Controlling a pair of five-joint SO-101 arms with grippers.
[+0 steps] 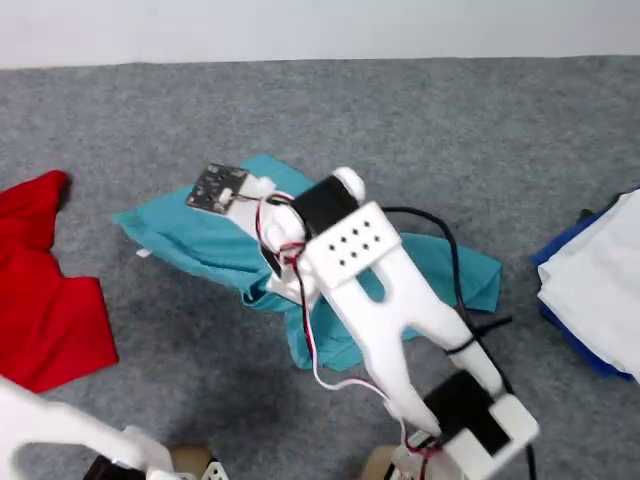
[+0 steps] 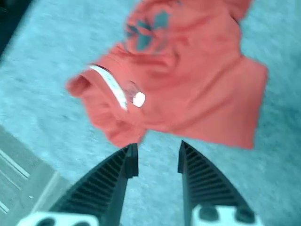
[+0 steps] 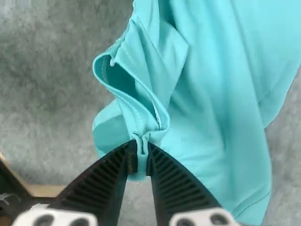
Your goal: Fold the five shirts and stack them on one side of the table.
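Teal shirt [image 1: 190, 240] spread mid-worktop [image 1: 450, 130], a bunched fold of its edge pinched between the clenched fingers of the right gripper [image 3: 139, 153]. Left gripper [image 2: 155, 157] just beside the crumpled red shirt [image 2: 188, 84], fingers released, holding nothing. White and blue folded shirts [image 1: 600, 280] stacked at one side.

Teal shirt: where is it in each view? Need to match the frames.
High view: teal shirt mid-table, partly under the right arm; red shirt off to the picture's left.
Right wrist view: teal shirt ahead of the right claw, which pinches a bunched fold of it.
Left wrist view: the open left claw faces the red shirt.
Shared landmark: the grey table cover under both shirts.
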